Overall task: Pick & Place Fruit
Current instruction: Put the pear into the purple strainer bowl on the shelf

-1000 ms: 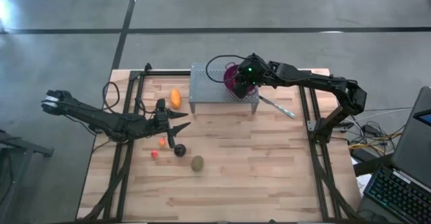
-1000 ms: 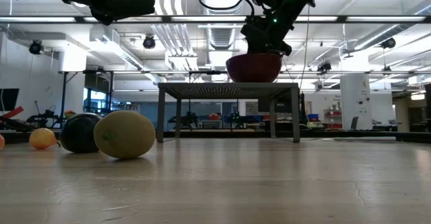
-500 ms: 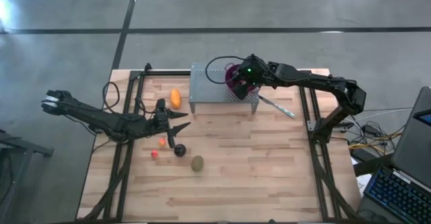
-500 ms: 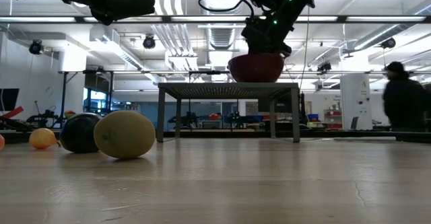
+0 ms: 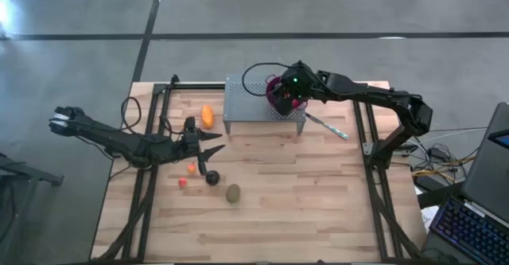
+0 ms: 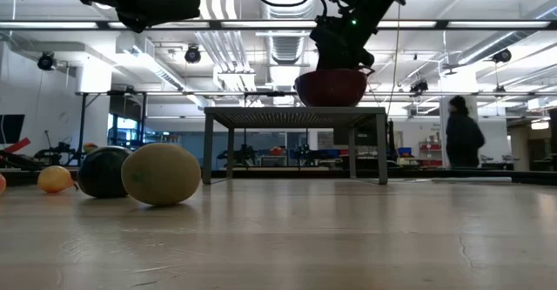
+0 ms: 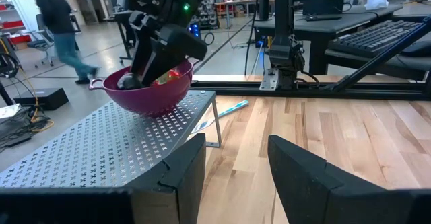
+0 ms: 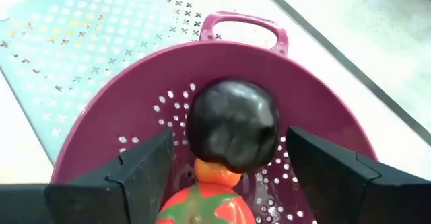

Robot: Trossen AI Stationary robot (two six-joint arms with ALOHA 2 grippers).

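Observation:
My right gripper (image 5: pixel 281 98) hangs open over the purple perforated bowl (image 8: pixel 222 49), which stands on a perforated metal stand (image 5: pixel 246 102). A near-black round fruit (image 8: pixel 232 131) lies in the bowl between the fingers, on a small orange ball (image 8: pixel 217 172) and a red-green fruit (image 8: pixel 205 207). On the table lie an elongated orange fruit (image 5: pixel 207 116), a small orange ball (image 5: pixel 192 168), a red ball (image 5: pixel 183 182), a second black round (image 5: pixel 212 177) and a brown-green oval (image 5: pixel 233 192). My left gripper (image 5: pixel 216 143) hovers open and level above them.
A thin silver utensil (image 5: pixel 326 126) lies on the table to the right of the stand. Black frame rails (image 5: pixel 151 161) run along the table's left and right sides. A person (image 6: pixel 463 142) stands in the room beyond the table. Bare wood lies toward the near edge.
Both arms have kept still. A person has walked across the room behind the table.

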